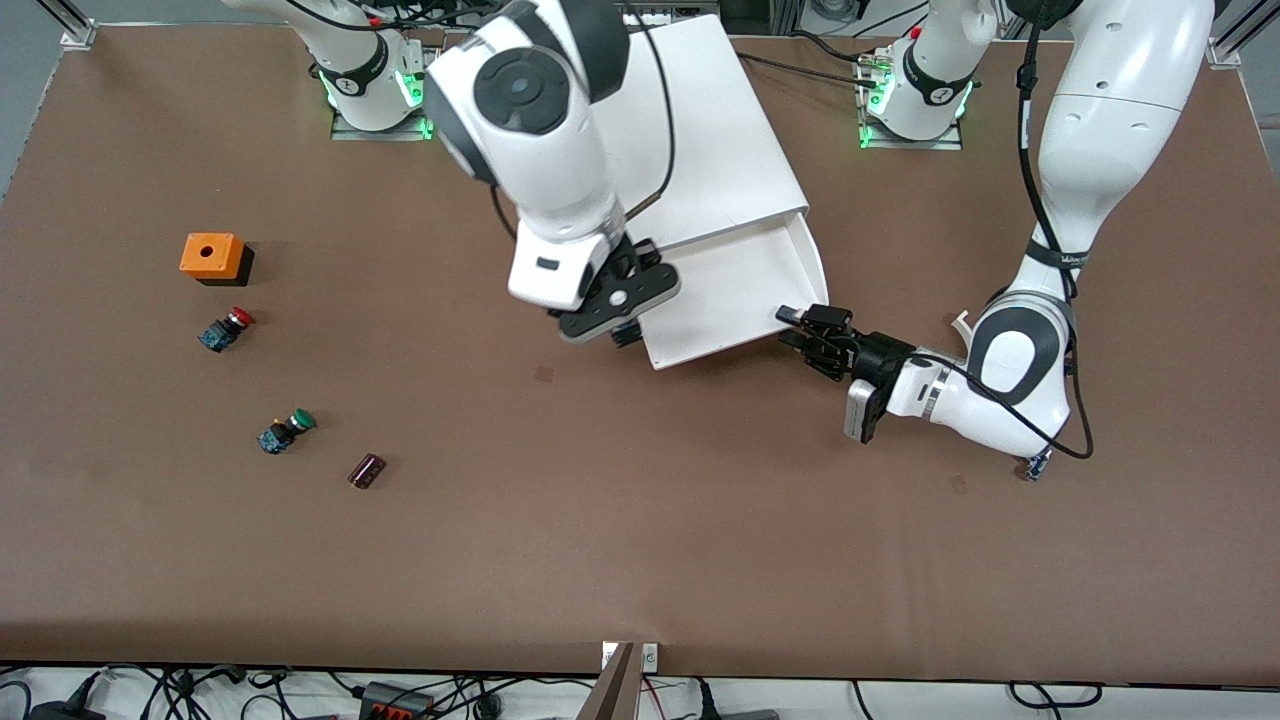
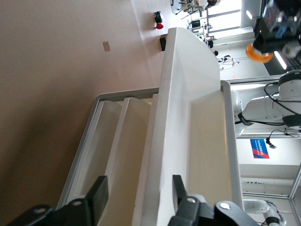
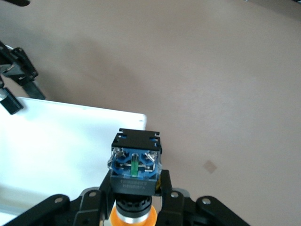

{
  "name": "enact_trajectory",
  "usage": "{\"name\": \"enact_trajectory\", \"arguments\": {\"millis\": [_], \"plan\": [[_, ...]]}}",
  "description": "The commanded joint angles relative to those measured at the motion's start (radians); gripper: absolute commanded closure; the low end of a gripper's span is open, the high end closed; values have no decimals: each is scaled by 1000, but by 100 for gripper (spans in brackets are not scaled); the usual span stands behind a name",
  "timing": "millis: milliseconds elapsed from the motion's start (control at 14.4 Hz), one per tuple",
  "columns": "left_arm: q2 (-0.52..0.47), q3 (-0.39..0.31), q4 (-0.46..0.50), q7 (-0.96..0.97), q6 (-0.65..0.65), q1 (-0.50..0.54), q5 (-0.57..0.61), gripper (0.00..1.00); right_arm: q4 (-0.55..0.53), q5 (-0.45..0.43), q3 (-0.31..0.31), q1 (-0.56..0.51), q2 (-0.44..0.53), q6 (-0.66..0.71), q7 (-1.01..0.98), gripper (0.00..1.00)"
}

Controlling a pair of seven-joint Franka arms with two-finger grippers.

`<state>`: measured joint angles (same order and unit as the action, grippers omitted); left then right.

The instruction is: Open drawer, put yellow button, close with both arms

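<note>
The drawer (image 1: 740, 290), top one of the white cabinet (image 1: 700, 130), is pulled out toward the front camera. My right gripper (image 1: 620, 325) hangs over the drawer's front corner at the right arm's end. In the right wrist view it (image 3: 135, 182) is shut on the yellow button (image 3: 135, 165), blue-and-black body pointing sideways, above the drawer (image 3: 61, 141). My left gripper (image 1: 795, 328) is at the drawer's other front corner. In the left wrist view it (image 2: 138, 188) is open, with the drawer's front wall (image 2: 174, 117) between its fingers. The yellow button (image 2: 258, 52) also shows there.
An orange box (image 1: 212, 256), a red-capped button (image 1: 228, 328), a green-capped button (image 1: 286, 430) and a small dark cylinder (image 1: 366, 470) lie toward the right arm's end of the table. The two lower drawers (image 2: 113, 141) show below the top one.
</note>
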<state>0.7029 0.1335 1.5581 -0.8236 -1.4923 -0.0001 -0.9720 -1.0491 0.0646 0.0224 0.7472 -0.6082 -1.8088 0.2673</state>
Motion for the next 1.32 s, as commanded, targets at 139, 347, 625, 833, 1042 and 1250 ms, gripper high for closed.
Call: {"name": "enact_trajectory", "arguments": {"millis": [139,347,625,833,1042,1250], "plan": [[-89,-14,-118,299,98,9,276,0,52,3,4,93,-47,-41,116,100],[-118,-15,-162,405,99,9,422,0,52,6,2,130,-85,-92,205,100],[-126,0,-271,549,99,-7,747,0,50,23,1,133,-107,-78,211,100],[-117,3,-357,595,95,-66,1000,0,50,60,1,144,-139,-84,289,100],[-86,0,-403,594,-38,-75,1101,0,50,60,2,147,-156,-87,303,100],[-77,0,-402,624,-94,-72,1096,0,50,61,-1,150,-174,-93,303,100]]}}
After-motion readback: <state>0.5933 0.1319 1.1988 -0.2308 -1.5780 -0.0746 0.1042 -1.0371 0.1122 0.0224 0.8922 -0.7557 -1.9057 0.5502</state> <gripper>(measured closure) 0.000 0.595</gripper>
